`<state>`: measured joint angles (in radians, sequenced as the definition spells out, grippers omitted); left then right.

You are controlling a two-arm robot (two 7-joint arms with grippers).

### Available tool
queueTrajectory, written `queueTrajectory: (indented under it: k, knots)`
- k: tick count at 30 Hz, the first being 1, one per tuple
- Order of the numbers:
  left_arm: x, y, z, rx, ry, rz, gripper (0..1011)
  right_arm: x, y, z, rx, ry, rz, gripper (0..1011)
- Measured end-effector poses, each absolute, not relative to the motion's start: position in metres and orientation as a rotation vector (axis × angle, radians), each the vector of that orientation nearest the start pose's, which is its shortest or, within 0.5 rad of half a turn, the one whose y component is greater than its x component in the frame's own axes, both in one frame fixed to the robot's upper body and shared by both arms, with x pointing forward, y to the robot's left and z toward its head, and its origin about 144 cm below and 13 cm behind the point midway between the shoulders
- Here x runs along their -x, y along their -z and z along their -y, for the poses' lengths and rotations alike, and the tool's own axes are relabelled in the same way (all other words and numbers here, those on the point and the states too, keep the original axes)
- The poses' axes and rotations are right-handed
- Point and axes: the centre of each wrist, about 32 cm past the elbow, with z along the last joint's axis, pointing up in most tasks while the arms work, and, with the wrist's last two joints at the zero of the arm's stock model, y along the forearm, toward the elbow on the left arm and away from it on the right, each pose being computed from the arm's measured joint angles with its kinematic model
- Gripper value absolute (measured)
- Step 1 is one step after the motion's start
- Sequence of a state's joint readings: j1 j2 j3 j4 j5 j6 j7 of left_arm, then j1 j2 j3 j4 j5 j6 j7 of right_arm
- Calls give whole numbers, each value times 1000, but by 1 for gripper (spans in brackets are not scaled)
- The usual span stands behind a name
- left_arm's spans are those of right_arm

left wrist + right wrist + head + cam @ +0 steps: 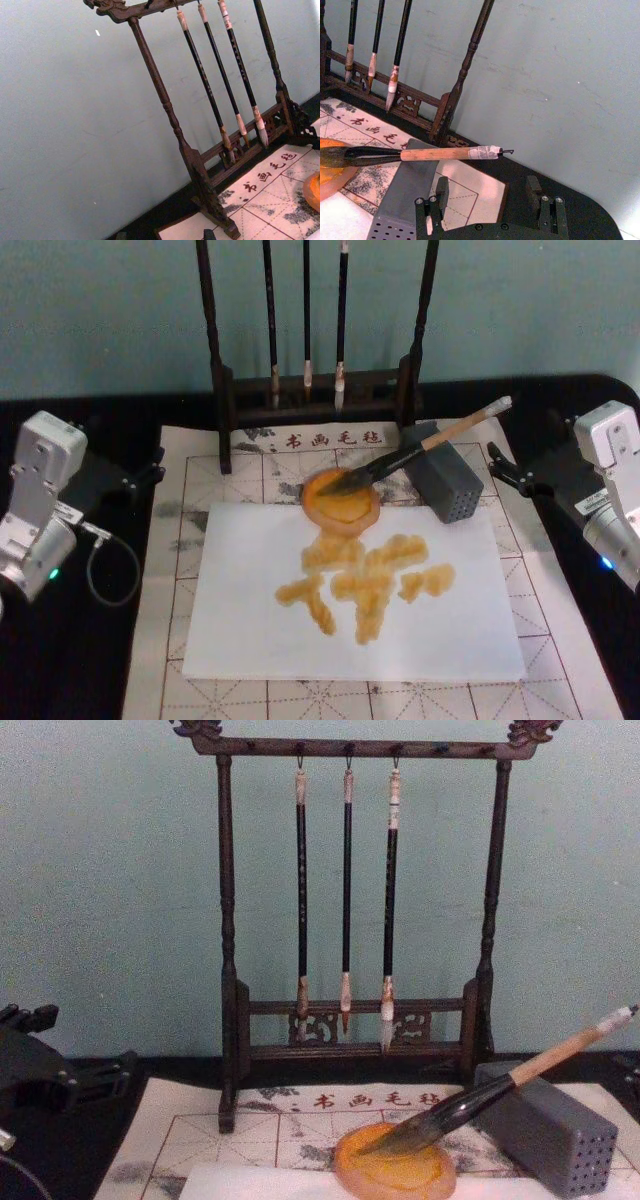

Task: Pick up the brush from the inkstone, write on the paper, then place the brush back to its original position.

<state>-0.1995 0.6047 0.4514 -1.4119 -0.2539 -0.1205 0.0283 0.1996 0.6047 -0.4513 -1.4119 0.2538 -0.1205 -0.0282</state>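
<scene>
The brush (420, 447) lies at a slant, its dark tuft in the round orange inkstone (330, 512) and its tan handle propped on a grey block (450, 490). In front of the inkstone, the white paper (250, 620) carries orange-brown strokes across its middle. My left gripper (150, 468) is parked at the left edge of the mat, open. At the right edge, in front of the brush's whitish end, my right gripper (497, 465) is open. In the right wrist view the brush (435, 154) lies ahead of the right gripper (487, 195), whose fingers hold nothing.
A dark wooden rack (310, 400) with three thin black brushes stands at the back of the gridded mat (560, 640). The grey block (560, 1140) has small holes in its end face. A cable loops beside the left arm (105, 575).
</scene>
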Motion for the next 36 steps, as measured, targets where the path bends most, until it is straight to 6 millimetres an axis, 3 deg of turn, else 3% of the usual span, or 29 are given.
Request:
queueTrajectory:
  k: [36]
  knots:
    - [-489, -1140, -310, -304, -1248, 285, 1001, -489, -1140, 310, 304, 1248, 285, 1000]
